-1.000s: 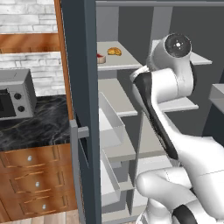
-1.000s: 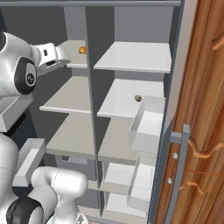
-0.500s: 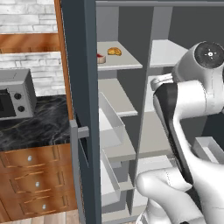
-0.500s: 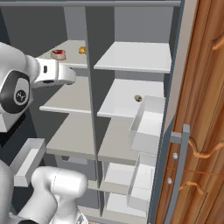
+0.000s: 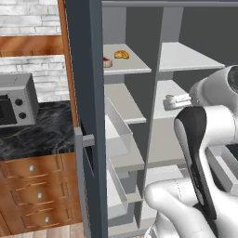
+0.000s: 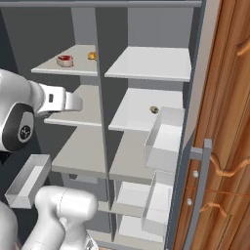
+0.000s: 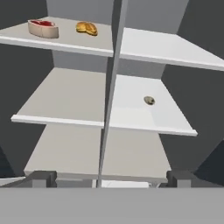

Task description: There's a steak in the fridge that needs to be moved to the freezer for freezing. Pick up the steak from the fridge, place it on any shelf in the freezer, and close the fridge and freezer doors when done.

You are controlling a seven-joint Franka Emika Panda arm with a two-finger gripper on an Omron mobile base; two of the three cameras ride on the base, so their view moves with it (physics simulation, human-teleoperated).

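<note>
Before the open shelves, the tool [image 7: 109, 178] has its fingers spread wide, empty, touching nothing.

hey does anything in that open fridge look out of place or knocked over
Nothing stands out. The steak and a pastry sit flat on the top left shelf, and a small round item rests on a right shelf.
</note>
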